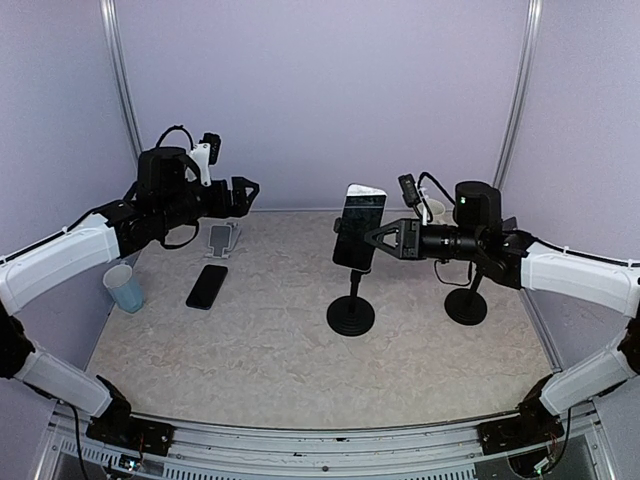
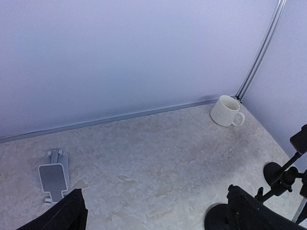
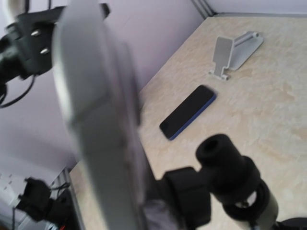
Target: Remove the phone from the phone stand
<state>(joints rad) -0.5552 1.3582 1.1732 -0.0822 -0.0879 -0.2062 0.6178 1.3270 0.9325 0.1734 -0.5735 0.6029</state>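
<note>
Phone (image 3: pixel 100 120) fills right wrist view, blurred, edge-on; mounted upright atop phone stand (image 1: pixel 351 315). Right gripper (image 1: pixel 372 238) at phone's right edge, level with stand's top. Cannot tell whether jaws grasp phone or sit just beside it. Left gripper (image 1: pixel 247 193) raised well left of stand, fingers (image 2: pixel 62 213) spread wide, holding nothing. Second phone (image 1: pixel 207 286) flat on table (image 1: pixel 300 370) left of stand. Blue cup (image 1: pixel 125 288) farther left. White mug (image 2: pixel 226 111) behind stand, to right.
</note>
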